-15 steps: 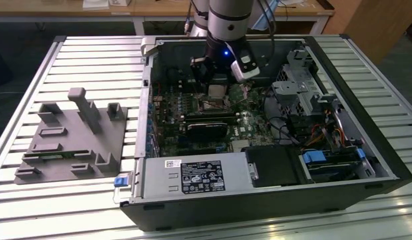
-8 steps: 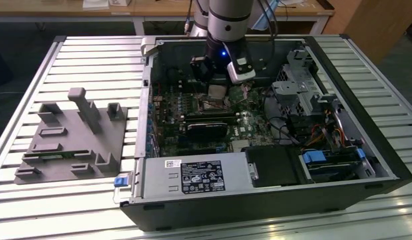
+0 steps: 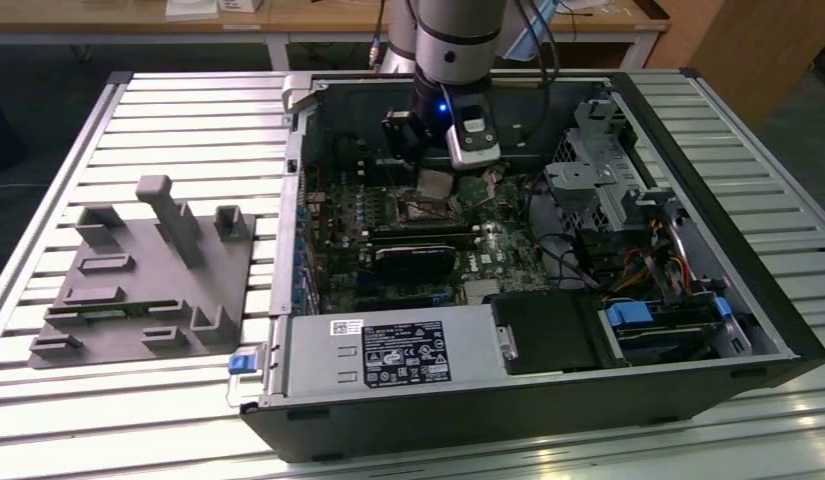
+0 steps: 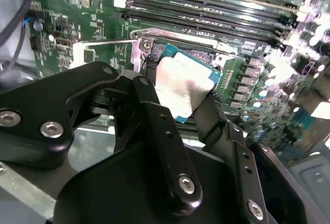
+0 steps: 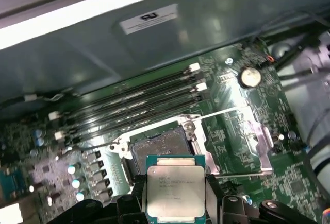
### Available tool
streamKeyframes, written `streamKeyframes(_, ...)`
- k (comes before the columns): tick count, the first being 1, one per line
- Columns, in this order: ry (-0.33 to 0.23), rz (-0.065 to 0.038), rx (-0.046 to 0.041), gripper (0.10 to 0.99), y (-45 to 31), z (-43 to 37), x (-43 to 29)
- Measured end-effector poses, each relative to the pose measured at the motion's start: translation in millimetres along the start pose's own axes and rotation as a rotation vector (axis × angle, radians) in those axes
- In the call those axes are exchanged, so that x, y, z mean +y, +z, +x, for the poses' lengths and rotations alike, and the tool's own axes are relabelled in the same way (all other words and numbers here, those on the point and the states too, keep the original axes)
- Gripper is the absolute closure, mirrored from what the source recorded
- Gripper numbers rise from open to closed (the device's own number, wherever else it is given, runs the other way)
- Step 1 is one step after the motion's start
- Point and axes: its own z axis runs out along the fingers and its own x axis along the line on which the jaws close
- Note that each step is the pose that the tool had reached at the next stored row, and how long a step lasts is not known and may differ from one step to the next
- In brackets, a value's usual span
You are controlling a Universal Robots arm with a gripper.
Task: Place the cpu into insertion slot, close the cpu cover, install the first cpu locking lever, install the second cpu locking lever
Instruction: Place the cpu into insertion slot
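Black jointed gripper (image 4: 181,86) links sit closest in the second wrist view. Its two fingers are clamped on opposite edges of the cpu (image 4: 178,82), a small flat square chip with a dull silver lid and a teal rim. It hangs tilted over the green motherboard (image 4: 67,33).

Over to the first wrist view: the chip faces us, pinched at both sides. Just beyond it lies the dark, square, bare insertion slot (image 5: 157,149). Beside that, the cpu cover (image 5: 258,139), a thin shiny metal frame, is swung open, and a slim wire locking lever (image 5: 227,112) stands clear.

My read is that this calls for levelling the chip, squaring its corners to the socket and dropping it straight, never sliding across the pins.

Exterior view now: the arm reaches down inside the black steel computer case (image 3: 519,400), chip poised just above the socket.
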Motion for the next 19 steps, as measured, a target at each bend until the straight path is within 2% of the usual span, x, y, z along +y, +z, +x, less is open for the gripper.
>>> streamKeyframes(19,0.328,-0.007,-0.0212,0.549,2.3,0.0,-0.1)
